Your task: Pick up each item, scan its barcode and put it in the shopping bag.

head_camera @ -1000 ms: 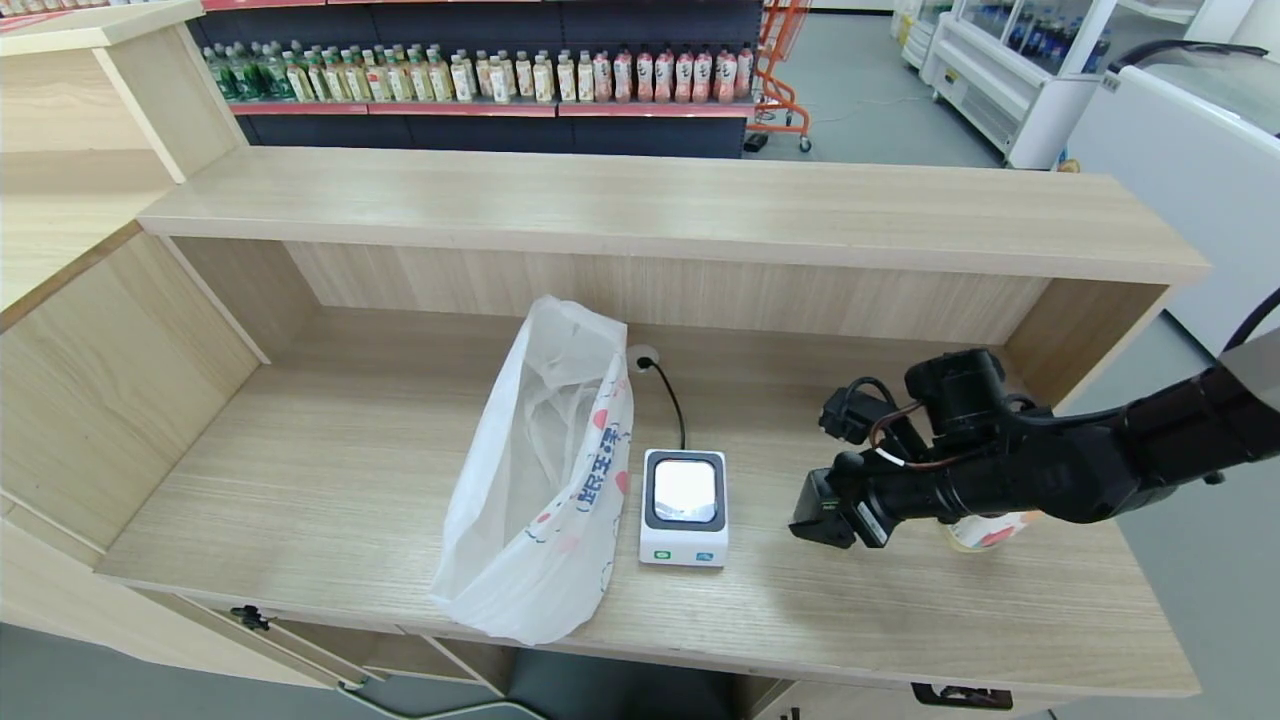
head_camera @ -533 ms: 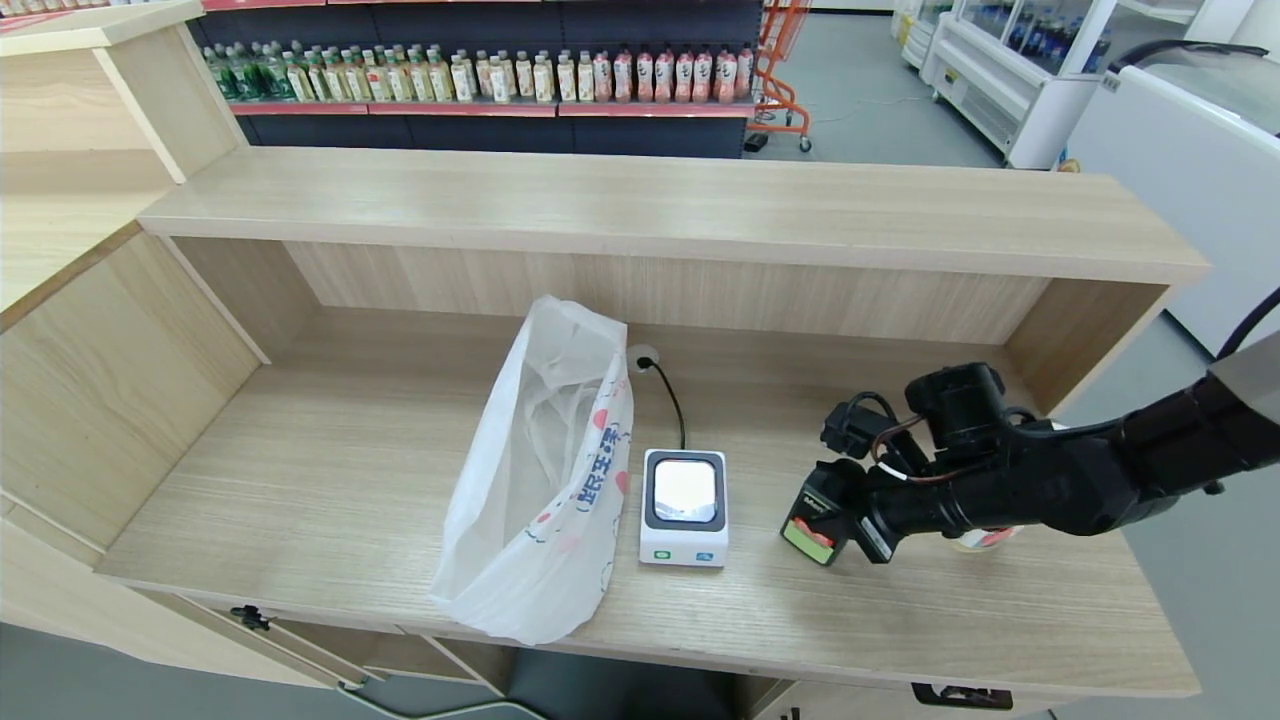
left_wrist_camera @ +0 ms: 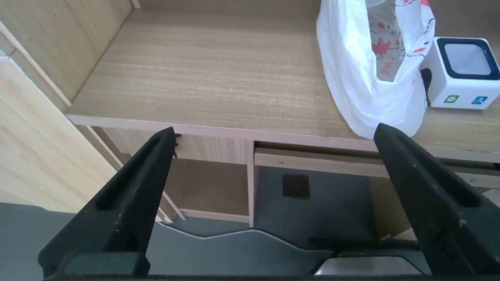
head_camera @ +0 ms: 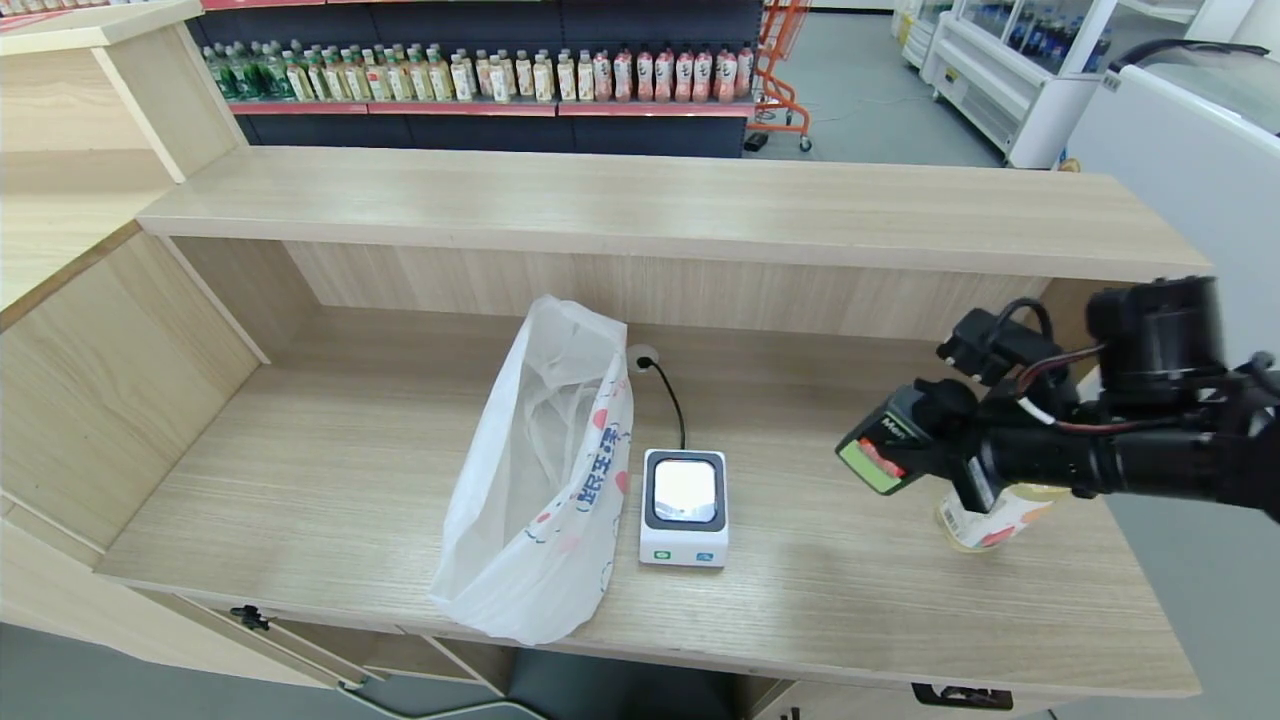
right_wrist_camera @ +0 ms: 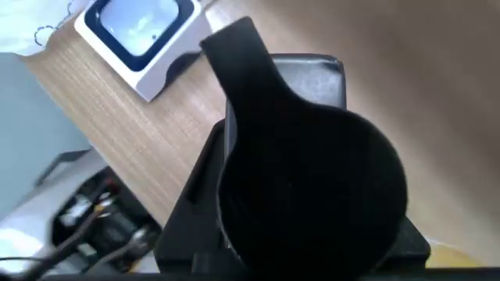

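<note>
Head view: right pincer (head_camera: 915, 445) clamped on a black box (head_camera: 872, 462) above the counter (head_camera: 800, 610), bare wood between it and the scanner (head_camera: 684, 505) beside the bag (head_camera: 540, 500). Left wrist view: left pincer (left_wrist_camera: 273, 144) spread apart by the counter's front edge. Right wrist view: black box over bare wood.

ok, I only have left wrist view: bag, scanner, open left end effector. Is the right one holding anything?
Observer: Yes. Head view shows the right end effector shut on a small dark box with a green and red face.
Operator: Over the scanner?
Observer: No. It hangs above the counter, off to the right of the scanner, apart from it.
Operator: Anything else out there to scan?
Observer: A labelled container stands on the counter under the right arm, partly hidden.
</note>
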Motion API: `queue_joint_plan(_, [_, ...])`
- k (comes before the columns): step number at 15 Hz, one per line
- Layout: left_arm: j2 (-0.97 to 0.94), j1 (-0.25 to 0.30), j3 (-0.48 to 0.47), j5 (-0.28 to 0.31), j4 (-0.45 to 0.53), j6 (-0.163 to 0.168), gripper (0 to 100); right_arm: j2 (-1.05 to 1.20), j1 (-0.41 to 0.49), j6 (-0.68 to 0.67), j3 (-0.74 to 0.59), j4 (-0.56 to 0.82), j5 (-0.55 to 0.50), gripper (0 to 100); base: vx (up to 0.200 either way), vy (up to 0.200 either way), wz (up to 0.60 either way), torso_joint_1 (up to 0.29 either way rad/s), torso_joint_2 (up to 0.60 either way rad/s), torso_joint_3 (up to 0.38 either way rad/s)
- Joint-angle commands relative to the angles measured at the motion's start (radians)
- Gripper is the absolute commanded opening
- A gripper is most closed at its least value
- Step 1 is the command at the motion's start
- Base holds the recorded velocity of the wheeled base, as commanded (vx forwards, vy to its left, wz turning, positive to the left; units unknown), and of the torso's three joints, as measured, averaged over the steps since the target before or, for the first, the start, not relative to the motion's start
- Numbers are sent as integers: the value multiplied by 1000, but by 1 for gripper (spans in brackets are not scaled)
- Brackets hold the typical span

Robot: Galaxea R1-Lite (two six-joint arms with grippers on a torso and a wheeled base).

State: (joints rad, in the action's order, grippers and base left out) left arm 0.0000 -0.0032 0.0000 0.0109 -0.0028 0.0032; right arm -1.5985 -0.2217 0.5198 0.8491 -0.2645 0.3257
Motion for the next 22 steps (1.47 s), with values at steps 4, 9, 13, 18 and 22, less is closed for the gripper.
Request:
queue_joint_plan(4, [2,0,0,0,0,0,100,341,-21,1023,-246,4,245,0,0,0,0,0,0,0])
queue_joint_plan(9, [2,0,0,0,0,1,100,232,-196,1849,-272,82,309,0,0,0,0,0,0,0])
queue_joint_plan(13, [2,0,0,0,0,0,100,158,-398,2043,-255,77,315,0,0,0,0,0,0,0])
queue_joint_plan(18, [2,0,0,0,0,0,100,130,-507,2243,-203,74,440,0,0,0,0,0,0,0])
queue_joint_plan(22, [2,0,0,0,0,0,100,175,-481,2310,-217,76,444,0,0,0,0,0,0,0])
